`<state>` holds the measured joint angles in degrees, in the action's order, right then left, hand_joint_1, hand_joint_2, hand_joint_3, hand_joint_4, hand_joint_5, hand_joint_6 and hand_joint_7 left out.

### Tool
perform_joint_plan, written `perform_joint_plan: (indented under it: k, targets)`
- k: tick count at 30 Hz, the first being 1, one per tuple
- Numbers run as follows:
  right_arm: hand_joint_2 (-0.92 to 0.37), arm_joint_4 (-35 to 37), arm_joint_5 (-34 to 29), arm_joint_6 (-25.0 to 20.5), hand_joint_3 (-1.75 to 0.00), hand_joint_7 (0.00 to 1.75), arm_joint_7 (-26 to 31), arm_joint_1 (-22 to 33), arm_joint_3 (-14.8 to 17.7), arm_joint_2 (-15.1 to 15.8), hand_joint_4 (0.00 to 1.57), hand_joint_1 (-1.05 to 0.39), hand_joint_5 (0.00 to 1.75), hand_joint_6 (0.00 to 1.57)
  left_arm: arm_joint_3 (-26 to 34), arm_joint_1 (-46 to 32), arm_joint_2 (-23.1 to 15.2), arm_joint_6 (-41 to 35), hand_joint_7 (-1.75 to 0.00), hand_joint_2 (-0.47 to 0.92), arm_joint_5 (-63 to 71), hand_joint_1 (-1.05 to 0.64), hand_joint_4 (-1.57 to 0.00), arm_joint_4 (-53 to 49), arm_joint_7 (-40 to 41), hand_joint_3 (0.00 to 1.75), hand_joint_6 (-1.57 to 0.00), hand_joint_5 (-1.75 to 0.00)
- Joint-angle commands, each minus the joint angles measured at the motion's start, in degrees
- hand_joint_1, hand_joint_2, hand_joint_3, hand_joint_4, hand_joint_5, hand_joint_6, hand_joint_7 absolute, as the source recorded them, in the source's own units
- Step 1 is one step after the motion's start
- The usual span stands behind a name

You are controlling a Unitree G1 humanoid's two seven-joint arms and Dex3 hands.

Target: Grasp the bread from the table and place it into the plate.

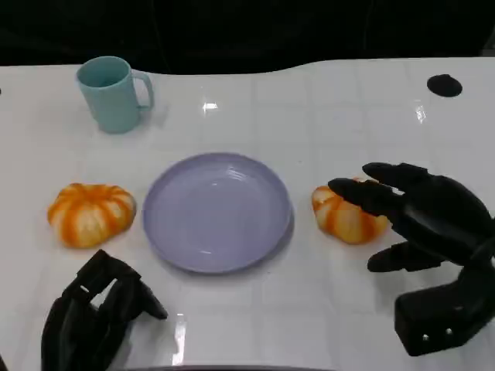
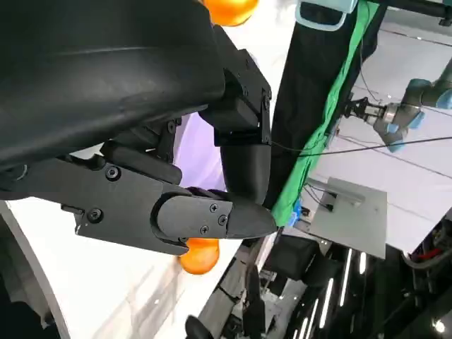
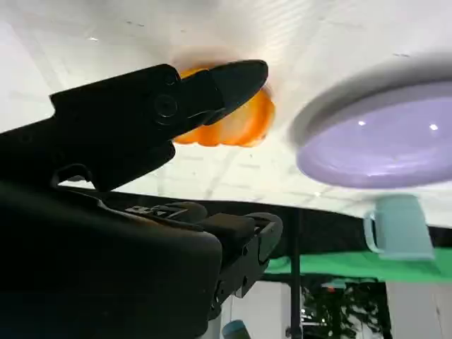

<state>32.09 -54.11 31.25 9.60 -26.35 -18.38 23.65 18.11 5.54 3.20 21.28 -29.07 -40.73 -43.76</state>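
**What is hidden or cut off**

The right hand (image 1: 421, 220) covers the right side of the bread (image 1: 346, 215) beside it; whether the fingers touch it cannot be told. The left hand (image 1: 93, 313) is cut off by the lower edge. In the right wrist view, the plate (image 3: 381, 138) is blurred and cropped.

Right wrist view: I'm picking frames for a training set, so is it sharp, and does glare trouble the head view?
Right wrist view: the plate rim and the bread look soft, the right hand clearer. Head view: sharp, with small bright glints on the table and faint ones on the plate.
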Motion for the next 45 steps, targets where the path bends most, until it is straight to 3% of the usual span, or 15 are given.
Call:
perform_joint_plan:
  k: [1,4,8,21,32,38,39,40,42,44,45]
  targets:
    - [-0.86,3.04,-0.75,-2.32,0.00,0.00,2.11,-3.03,-3.18,0.56,0.21,-0.49,0.01,0.23,0.08,-0.15,-0.80,0.45,-1.53,0.92,0.56,-0.61,-0.66,0.37,0.66,0.24,-0.53,-1.75]
    - [-0.86,3.54,-0.19,-2.70,0.00,0.00,2.87,-3.47,-4.32,0.91,0.21,-0.49,0.01,0.23,0.07,-0.16,-0.80,0.45,-1.53,0.92,0.56,-0.61,-0.66,0.38,0.67,0.24,-0.53,-1.75]
    - [-0.84,12.09,-4.14,-5.86,0.00,0.01,5.02,-9.45,-9.65,-0.97,0.23,-0.52,0.01,0.24,0.10,-0.32,-0.67,0.27,-1.53,0.92,0.30,-0.61,-0.66,0.52,0.49,0.24,-0.53,-1.75]
    - [-0.85,28.91,-3.98,-8.98,-0.01,0.00,9.45,-17.37,-18.99,-5.00,0.23,-0.54,0.00,0.24,0.32,-0.34,-0.55,0.27,-1.51,0.92,-0.06,-0.59,-0.65,0.47,0.18,0.25,-0.52,-1.75]
    - [-0.87,36.53,-2.25,-10.34,-0.01,0.01,9.05,-20.00,-22.07,-9.52,0.26,-0.51,0.01,0.25,0.14,-0.90,-0.32,0.42,-1.52,0.92,-0.14,-0.59,-0.66,1.34,-0.05,0.24,-0.52,-1.75]
    - [-0.87,38.64,0.06,-9.26,0.00,0.03,12.87,-19.58,-22.01,-11.35,0.50,-0.38,0.05,0.44,0.05,-1.69,0.04,-0.13,-1.51,0.92,-0.32,-0.57,-0.64,2.50,0.35,0.25,-0.51,-1.75]
    - [-0.90,38.88,0.11,-8.63,-0.01,0.04,15.53,-19.18,-22.04,-11.57,0.76,-0.29,0.09,0.65,-0.07,-1.88,0.05,-0.10,-1.54,0.92,-0.12,-0.59,-0.65,2.78,0.56,0.24,-0.51,-1.75]
    - [-0.91,39.29,0.24,-7.48,-0.02,0.06,18.62,-18.75,-22.10,-11.72,0.90,-0.25,0.18,0.76,-0.13,-2.01,0.08,-0.10,-1.55,0.92,-0.07,-0.59,-0.64,2.99,0.57,0.24,-0.51,-1.75]
    - [-0.92,40.17,0.20,-5.85,-0.14,0.07,22.55,-18.41,-22.53,-11.89,0.75,-0.22,1.05,1.04,-0.19,-2.22,0.14,-0.18,-1.56,0.92,-0.17,-0.59,-0.64,3.31,0.45,0.24,-0.50,-1.75]
    - [-0.92,40.99,0.35,-4.83,-0.19,0.09,24.09,-18.35,-22.86,-12.11,0.61,-0.25,1.58,1.17,-0.21,-2.34,0.22,-0.23,-1.56,0.92,-0.23,-0.58,-0.64,3.47,0.44,0.24,-0.50,-1.75]
    - [-0.92,41.29,0.43,-4.63,-0.23,0.11,24.41,-18.39,-22.99,-12.20,0.58,-0.25,1.66,1.19,-0.22,-2.37,0.26,-0.22,-1.56,0.92,-0.24,-0.59,-0.64,3.51,0.46,0.24,-0.50,-1.75]
